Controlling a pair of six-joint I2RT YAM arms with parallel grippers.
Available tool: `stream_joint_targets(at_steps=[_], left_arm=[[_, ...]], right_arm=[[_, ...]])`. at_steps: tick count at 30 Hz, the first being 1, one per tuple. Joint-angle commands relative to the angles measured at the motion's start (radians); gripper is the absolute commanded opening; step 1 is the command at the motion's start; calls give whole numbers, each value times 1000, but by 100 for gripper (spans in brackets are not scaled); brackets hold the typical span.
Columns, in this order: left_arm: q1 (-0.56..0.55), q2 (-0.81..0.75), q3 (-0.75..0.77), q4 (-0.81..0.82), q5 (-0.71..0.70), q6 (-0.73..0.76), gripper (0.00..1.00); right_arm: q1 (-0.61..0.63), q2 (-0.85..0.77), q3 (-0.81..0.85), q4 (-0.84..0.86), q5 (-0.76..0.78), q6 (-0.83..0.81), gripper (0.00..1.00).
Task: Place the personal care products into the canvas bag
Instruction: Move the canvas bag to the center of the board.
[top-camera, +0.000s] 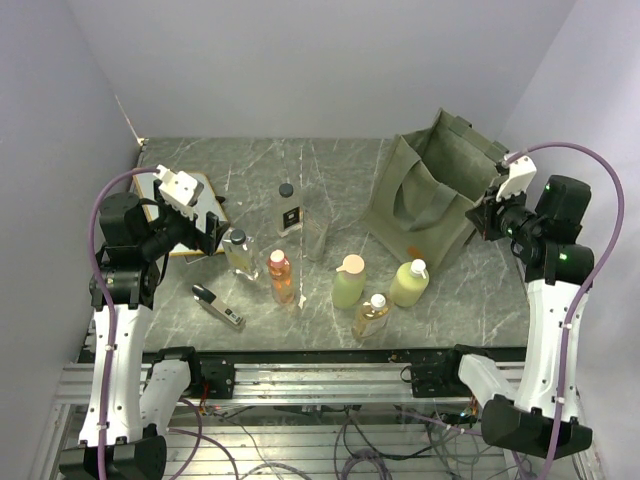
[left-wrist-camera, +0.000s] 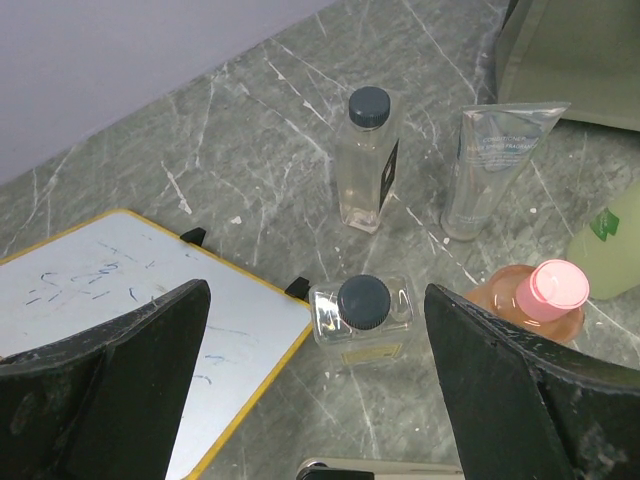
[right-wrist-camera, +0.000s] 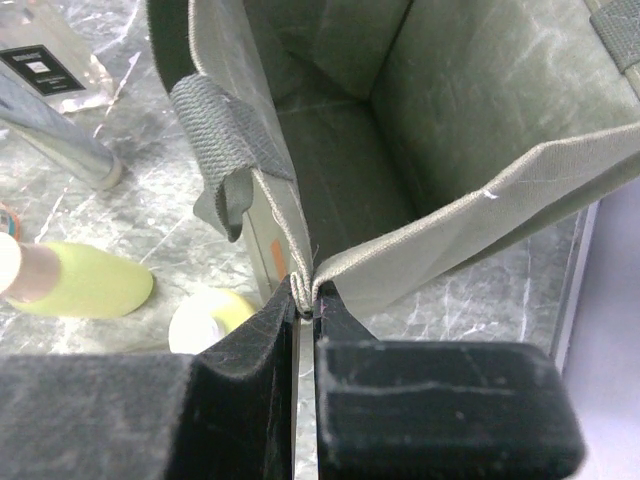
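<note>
The olive canvas bag (top-camera: 425, 190) stands open at the back right. My right gripper (top-camera: 480, 222) is shut on its near corner rim (right-wrist-camera: 305, 290), and the bag's inside (right-wrist-camera: 450, 120) shows empty. The personal care products stand mid-table. They include a small clear bottle (top-camera: 239, 250), an orange bottle (top-camera: 281, 276), a tall clear bottle (top-camera: 288, 208) and a grey tube (top-camera: 316, 236). There are also two yellow-green bottles (top-camera: 349, 283) (top-camera: 410, 283) and an amber one (top-camera: 371, 316). My left gripper (left-wrist-camera: 317, 305) hangs open above the small clear black-capped bottle (left-wrist-camera: 363, 315), not touching it.
A white board with a yellow edge (top-camera: 190, 205) lies under the left arm, also seen under my left finger (left-wrist-camera: 110, 290). A slim black-and-silver gadget (top-camera: 218, 307) lies near the front left. Walls close in on the left, back and right.
</note>
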Motion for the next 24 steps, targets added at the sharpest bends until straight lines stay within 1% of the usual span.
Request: stream_joint_targets(at_steps=[1, 7, 13, 19, 22, 24], left_arm=[[9, -11, 28, -14, 31, 26, 99], [10, -27, 4, -20, 33, 45, 99], [9, -30, 7, -47, 39, 59, 99], [9, -41, -3, -41, 41, 59, 99], [9, -38, -6, -40, 43, 58, 99], [10, -35, -7, -39, 43, 55, 99]], right_arm=[[0, -47, 0, 35, -55, 35, 0], [-1, -86, -18, 47, -70, 42, 0], [0, -90, -82, 67, -71, 27, 0], [0, -95, -118, 65, -57, 2, 0], [0, -102, -122, 59, -54, -10, 4], [0, -110, -122, 58, -49, -15, 10]])
